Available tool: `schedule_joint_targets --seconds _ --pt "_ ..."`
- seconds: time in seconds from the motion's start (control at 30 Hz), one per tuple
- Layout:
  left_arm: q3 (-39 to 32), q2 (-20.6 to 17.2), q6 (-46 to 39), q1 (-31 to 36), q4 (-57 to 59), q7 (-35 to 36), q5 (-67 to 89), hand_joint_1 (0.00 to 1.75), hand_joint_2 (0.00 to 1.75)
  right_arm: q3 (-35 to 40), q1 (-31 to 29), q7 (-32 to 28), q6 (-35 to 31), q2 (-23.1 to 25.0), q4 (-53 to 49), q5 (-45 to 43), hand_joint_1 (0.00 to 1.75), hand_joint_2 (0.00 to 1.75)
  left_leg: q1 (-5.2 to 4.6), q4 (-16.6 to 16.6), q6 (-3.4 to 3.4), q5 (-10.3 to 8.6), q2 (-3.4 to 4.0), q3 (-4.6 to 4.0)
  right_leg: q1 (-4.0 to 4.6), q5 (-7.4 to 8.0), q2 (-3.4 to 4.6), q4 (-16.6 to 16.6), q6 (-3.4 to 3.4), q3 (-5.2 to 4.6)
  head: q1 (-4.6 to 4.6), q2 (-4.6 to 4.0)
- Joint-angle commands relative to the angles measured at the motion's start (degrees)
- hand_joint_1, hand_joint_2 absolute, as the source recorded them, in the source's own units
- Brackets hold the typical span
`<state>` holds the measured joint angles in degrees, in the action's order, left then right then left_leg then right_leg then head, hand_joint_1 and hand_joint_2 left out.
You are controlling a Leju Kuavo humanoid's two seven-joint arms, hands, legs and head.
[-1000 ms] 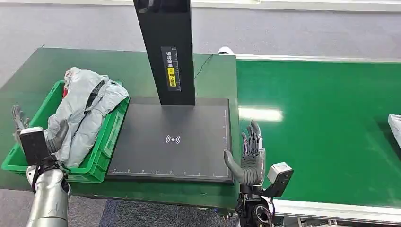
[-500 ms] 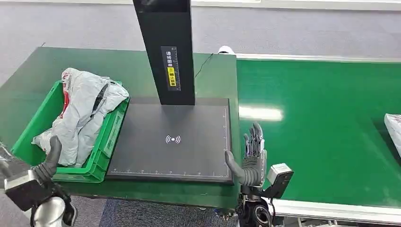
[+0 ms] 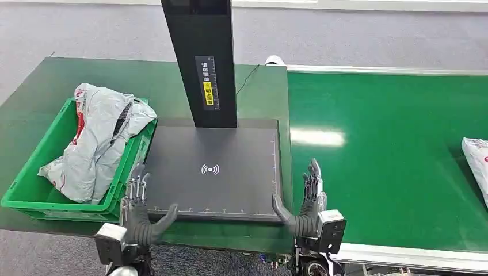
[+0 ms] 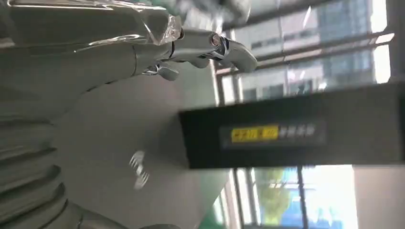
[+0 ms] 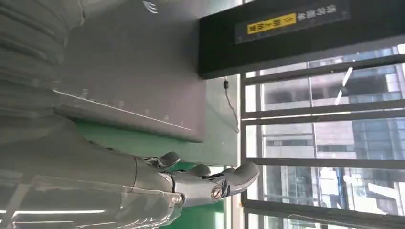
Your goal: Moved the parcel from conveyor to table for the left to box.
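Note:
A grey plastic-wrapped parcel (image 3: 98, 141) lies in the green crate (image 3: 30, 198) at the table's left. A second white parcel (image 3: 477, 164) lies on the green conveyor (image 3: 391, 149) at the far right edge. My left hand (image 3: 141, 210) stands open at the front edge of the black scanner pad (image 3: 210, 169), fingers spread and holding nothing. At the pad's front right corner my right hand (image 3: 308, 201) is open too, fingers upright. The wrist views show the left hand (image 4: 191, 47) and the right hand (image 5: 191, 183) with nothing in them.
A black scanner post (image 3: 201, 63) rises from the back of the pad. A thin cable (image 3: 247, 77) runs over the green table (image 3: 144, 86) behind it. Grey floor lies beyond the table and conveyor.
My left hand has swung from the crate's front left corner to the pad's front edge. The parcel has settled lower in the crate. The conveyor parcel has crept further into view.

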<state>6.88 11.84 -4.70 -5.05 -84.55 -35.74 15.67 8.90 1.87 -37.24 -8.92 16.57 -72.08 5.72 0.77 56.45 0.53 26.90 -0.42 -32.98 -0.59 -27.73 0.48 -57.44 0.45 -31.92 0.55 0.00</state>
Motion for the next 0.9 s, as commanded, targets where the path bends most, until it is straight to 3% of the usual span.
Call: schedule_joint_targets --seconds 0.03,0.9 --pt "2.3 1.5 1.2 0.3 4.9 1.8 2.6 0.0 1.75 1.2 0.9 -0.4 0.9 -0.5 0.0 1.7 0.0 1.75 -0.01 0.0 -0.02 0.01 0.04 0.07 0.0 0.0 -0.02 0.0 -0.01 0.06 0.02 0.0" --pt "2.2 2.8 3.9 -0.4 3.4 3.7 4.6 0.0 1.75 1.2 3.4 -0.2 0.0 -0.7 -3.5 2.6 0.0 1.75 -0.02 -0.1 -0.05 0.0 -0.03 0.08 0.0 -0.02 -0.1 0.1 -0.01 0.1 0.0 0.0"
